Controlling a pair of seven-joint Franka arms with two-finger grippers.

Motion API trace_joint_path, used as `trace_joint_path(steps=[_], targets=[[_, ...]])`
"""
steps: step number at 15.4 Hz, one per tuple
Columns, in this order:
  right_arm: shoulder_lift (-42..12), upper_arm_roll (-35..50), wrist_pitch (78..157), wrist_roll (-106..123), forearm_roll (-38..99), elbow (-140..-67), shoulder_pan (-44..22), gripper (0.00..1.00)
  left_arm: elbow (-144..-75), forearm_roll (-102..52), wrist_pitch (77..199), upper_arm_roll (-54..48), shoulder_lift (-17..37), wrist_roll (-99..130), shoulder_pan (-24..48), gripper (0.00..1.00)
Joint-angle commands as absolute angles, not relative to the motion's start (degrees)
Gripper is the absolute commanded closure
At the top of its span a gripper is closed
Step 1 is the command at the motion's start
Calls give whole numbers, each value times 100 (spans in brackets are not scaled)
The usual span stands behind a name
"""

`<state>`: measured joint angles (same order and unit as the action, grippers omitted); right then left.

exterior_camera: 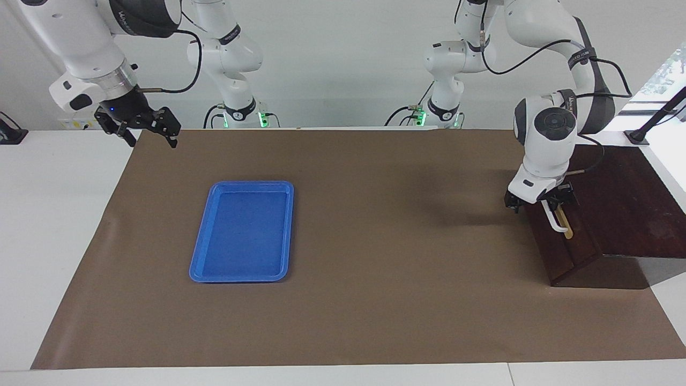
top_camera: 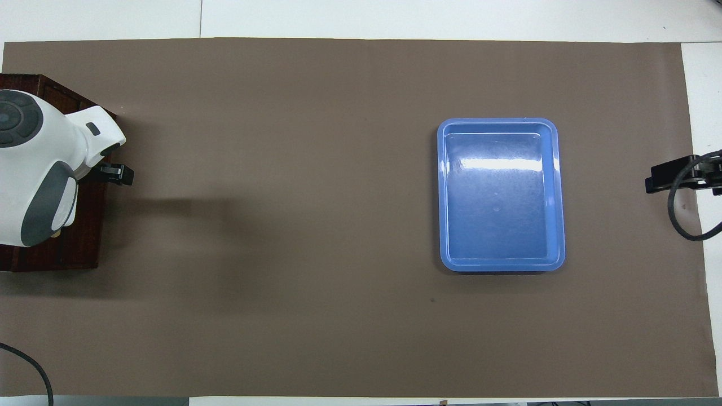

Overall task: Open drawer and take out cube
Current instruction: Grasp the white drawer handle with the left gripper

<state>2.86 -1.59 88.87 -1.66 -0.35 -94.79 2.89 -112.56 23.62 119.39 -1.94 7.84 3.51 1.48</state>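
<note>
A: State the layout, largest item first.

B: A brown mat [exterior_camera: 375,300] covers the table. A dark wooden box [exterior_camera: 621,203] stands at the left arm's end. A flat blue tray [exterior_camera: 244,230] lies toward the right arm's end, well apart from the box.

A: Where is the drawer?

B: The drawer [exterior_camera: 563,246] is set in the box face that looks toward the tray. It sits flush with the box; no pale interior shows. Its white bar handle [exterior_camera: 554,221] runs along a tan strip on that face.

A: And the left gripper relative to it?

B: The left gripper [exterior_camera: 538,201] is near the middle of the handle, with the bar running out from between its fingers. The jaws stand wide, one finger on the mat side, one on the box side. Contact with the bar cannot be confirmed.

A: The right gripper?

B: The right gripper [exterior_camera: 144,131] waits over the mat edge at the right arm's end, jaws spread, holding nothing.

A: The cube?

B: It is visible in neither view.
</note>
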Motion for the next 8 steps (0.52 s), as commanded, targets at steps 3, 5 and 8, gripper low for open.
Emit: trace_joint_path(steps=[3,5,8], targets=[[431,-114,8965,-633,114,-9668,413,0,-11584,2496,12331,-211,677,334,9,0],[439,-106,8956,-720,123,-9668,413,0,-11601,2496,12357,-211,677,316,9,0],[439,-114,8956,-808,123,-9685,413,0,-11619,2496,12331,-220,668,308,70,0]])
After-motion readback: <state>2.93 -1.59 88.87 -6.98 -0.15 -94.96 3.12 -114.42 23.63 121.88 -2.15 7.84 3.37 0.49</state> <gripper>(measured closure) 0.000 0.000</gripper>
